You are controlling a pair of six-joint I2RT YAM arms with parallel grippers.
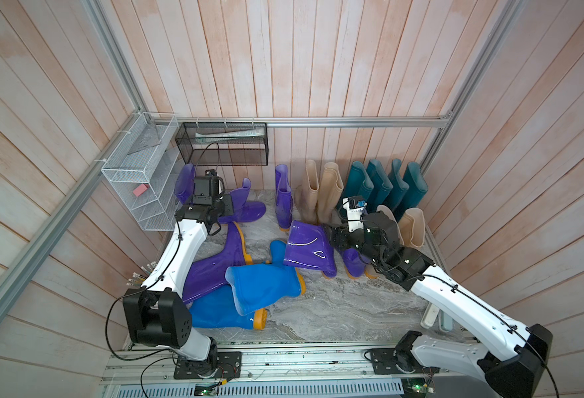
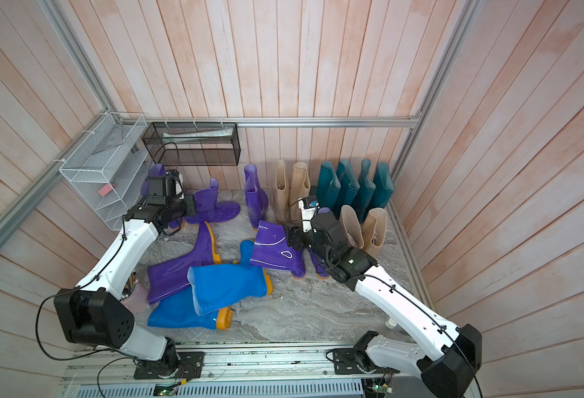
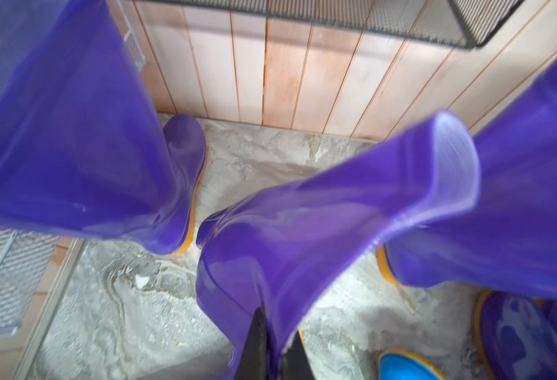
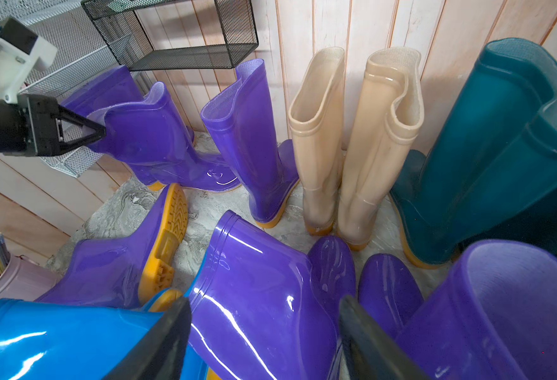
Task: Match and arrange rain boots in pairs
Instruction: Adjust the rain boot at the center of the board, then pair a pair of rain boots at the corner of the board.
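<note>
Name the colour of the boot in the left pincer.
Purple; the boot in the left pincer shows best in the right wrist view.

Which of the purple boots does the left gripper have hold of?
The leaning purple boot second from the white mesh shelf: left gripper is shut on its cuff; the other purple boots are clear of its fingers.

Both top views look steeply down over the whole worktop (image 1: pixel 335 303); wrist views sit low, close among rain boots (image 4: pixel 254 138).
</note>
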